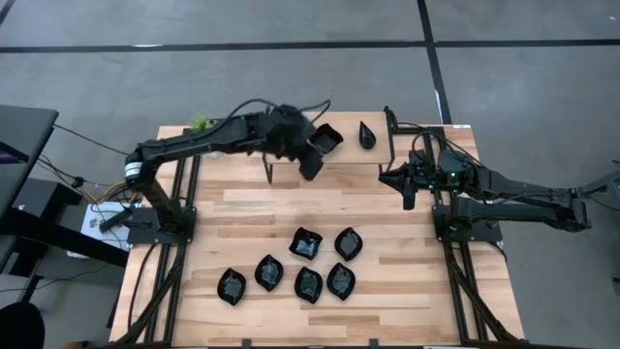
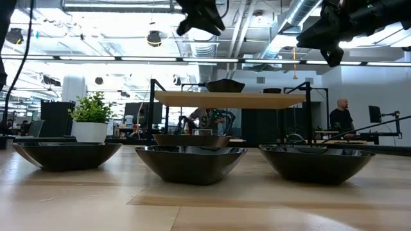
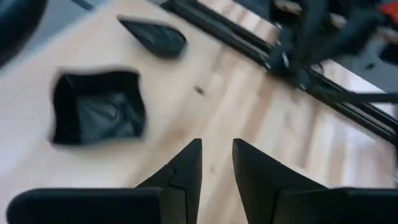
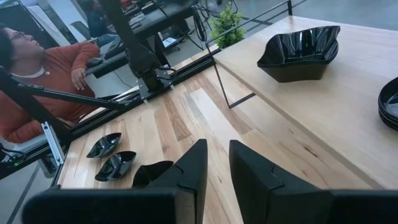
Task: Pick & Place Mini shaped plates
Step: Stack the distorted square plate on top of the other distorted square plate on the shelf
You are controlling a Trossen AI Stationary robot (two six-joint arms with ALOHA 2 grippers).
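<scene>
just beside left pincer (image 1: 312, 167): wavy-edged square plate (image 1: 326, 139).

No text, label, brand, number or sign can be read in any view.

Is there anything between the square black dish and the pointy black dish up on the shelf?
No. In the high view, only bare wood lies between the square dish and the teardrop dish. The left wrist view shows the same gap.

A robotics lab in an open-plan office: exposed ceiling ducts (image 2: 308, 13) are running overhead, a seated person (image 4: 37, 81) is watching beside the wooden counter (image 1: 252, 208).
</scene>
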